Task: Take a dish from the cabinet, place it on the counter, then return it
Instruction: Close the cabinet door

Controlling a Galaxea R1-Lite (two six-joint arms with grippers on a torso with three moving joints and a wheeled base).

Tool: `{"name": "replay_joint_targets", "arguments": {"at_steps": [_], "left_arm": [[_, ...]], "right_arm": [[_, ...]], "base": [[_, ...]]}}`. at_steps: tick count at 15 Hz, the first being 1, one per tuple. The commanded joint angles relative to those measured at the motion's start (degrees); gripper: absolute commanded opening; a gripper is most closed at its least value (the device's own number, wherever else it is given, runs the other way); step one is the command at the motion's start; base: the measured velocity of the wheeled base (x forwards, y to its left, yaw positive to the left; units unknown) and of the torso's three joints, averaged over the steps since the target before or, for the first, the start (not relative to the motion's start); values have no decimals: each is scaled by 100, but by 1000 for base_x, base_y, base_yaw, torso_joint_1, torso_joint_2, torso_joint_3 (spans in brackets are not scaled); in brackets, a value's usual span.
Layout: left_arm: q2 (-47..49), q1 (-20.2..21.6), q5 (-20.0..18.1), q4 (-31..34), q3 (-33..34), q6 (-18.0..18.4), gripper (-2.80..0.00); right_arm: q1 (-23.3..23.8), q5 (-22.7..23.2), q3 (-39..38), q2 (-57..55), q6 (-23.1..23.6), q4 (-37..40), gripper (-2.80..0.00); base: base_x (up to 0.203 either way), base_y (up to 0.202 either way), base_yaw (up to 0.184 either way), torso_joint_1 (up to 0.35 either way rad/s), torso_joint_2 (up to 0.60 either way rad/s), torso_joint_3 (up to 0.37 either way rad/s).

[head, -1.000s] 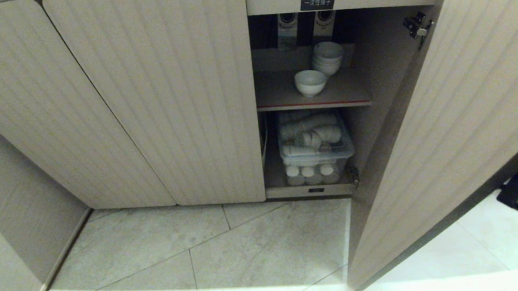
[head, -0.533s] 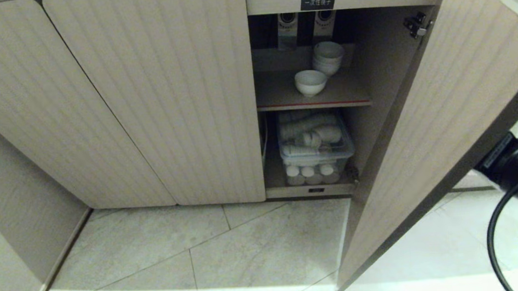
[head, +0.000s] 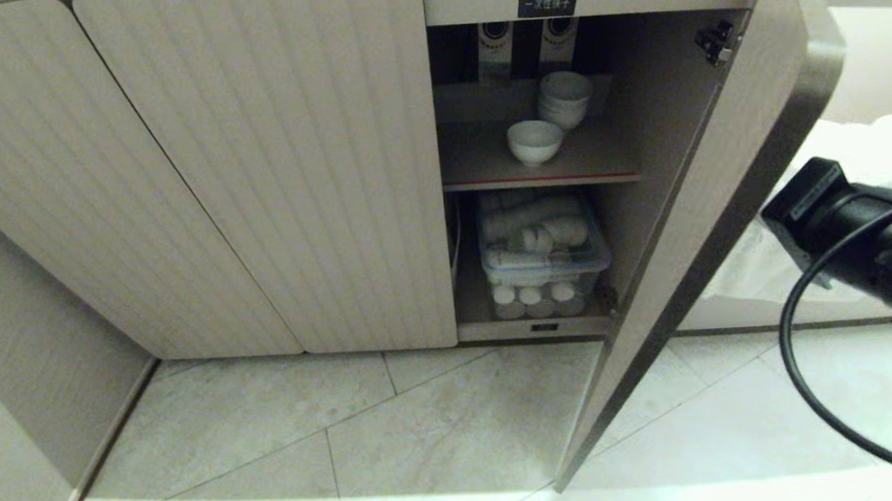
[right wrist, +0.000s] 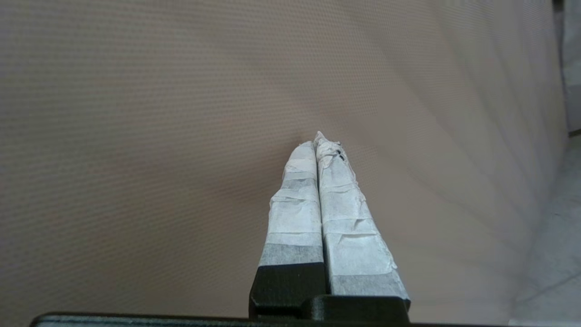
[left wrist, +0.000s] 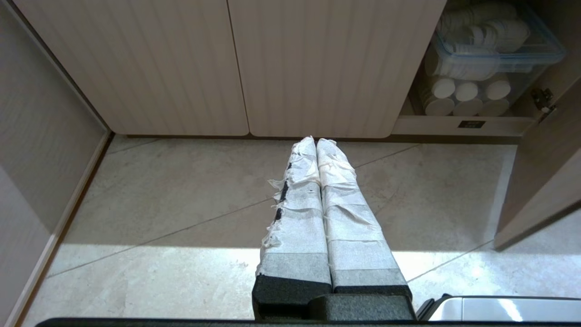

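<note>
The cabinet (head: 259, 176) has its right-hand door (head: 718, 190) standing partly open. On the upper shelf (head: 602, 167) sits the dish (head: 534, 140), a small white bowl, upright. My right arm (head: 833, 215) is behind the door's outer side, with its fingers hidden there in the head view. In the right wrist view my right gripper (right wrist: 320, 138) is shut and empty, its taped tips against the door's face (right wrist: 181, 113). My left gripper (left wrist: 315, 141) hangs shut and empty over the floor. The counter is out of view.
A stack of white bowls (head: 564, 99) stands behind the dish. A clear plastic box (head: 541, 249) of white cups fills the lower shelf. A black label (head: 547, 3) sits above the opening. Grey floor tiles (head: 349, 439) lie in front, and a wall panel (head: 10, 380) stands at the left.
The open door has swung inward toward the cabinet. My right arm has risen and moved left behind it, further into the head view. The bowls have not moved.
</note>
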State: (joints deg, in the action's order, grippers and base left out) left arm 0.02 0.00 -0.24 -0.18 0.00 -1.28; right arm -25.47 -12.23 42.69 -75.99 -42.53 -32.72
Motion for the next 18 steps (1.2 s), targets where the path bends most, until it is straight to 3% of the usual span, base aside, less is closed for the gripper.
{"name": "replay_joint_targets", "arguments": {"at_steps": [1, 4, 10, 13, 15, 18], "left_arm": [[-2, 0, -2, 0, 0, -4, -280], [-2, 0, -2, -8, 0, -4, -280], [-2, 0, -2, 1, 0, -4, -280], [-2, 0, -2, 1, 0, -4, -280], [-2, 0, -2, 1, 0, -4, -280], [-2, 0, -2, 1, 0, -4, -280]], "right_arm": [[-12, -14, 296, -423, -11, -36, -280], [-14, -57, 663, -1043, 172, -424, -280], [-244, -214, 812, -2485, 1422, -3036, -280], [-241, -218, 1315, -3072, 1995, -4466, -280], [-89, -219, 1450, -3145, 2434, -4901, -280], [100, -227, 1136, -2865, 2587, -5009, -280]], "base": [[0, 0, 0, 0, 0, 0], [0, 0, 0, 0, 0, 0], [0, 0, 0, 0, 0, 0], [0, 0, 0, 0, 0, 0], [0, 0, 0, 0, 0, 0], [0, 0, 0, 0, 0, 0]]}}
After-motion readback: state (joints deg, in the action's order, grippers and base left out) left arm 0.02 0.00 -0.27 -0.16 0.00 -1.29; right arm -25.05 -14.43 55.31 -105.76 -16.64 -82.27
